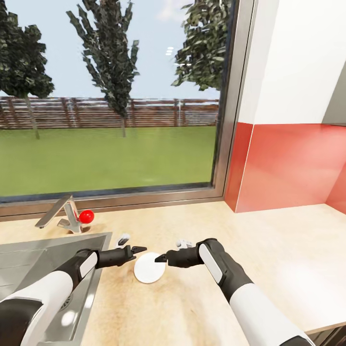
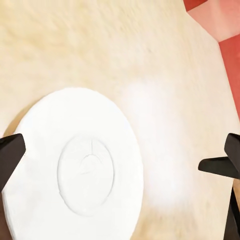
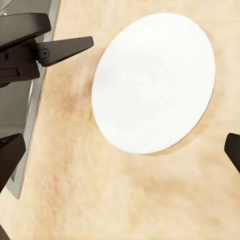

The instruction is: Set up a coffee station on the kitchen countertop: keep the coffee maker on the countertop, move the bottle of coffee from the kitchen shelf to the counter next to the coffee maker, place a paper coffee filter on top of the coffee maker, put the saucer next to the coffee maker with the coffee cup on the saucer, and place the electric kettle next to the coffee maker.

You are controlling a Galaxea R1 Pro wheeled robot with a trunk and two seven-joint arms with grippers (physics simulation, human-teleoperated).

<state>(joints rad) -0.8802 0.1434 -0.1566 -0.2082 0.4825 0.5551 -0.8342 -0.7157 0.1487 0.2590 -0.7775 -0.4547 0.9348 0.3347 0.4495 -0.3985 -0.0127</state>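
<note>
Pincers left (image 1: 129,243) and right (image 1: 173,251) spread, flanking saucer (image 1: 149,267) near sink; saucer unlifted, other items pending.

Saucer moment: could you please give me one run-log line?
saucer: flat on countertop, beside sink | left gripper: open, empty | right gripper: open, empty | cup: not placed

White saucer (image 1: 149,267), pale mottled beige bench (image 1: 269,250), grey steel sink (image 1: 33,259), red tap knob (image 1: 86,216), red wall panel (image 1: 293,163), black-tipped white arms.
</note>
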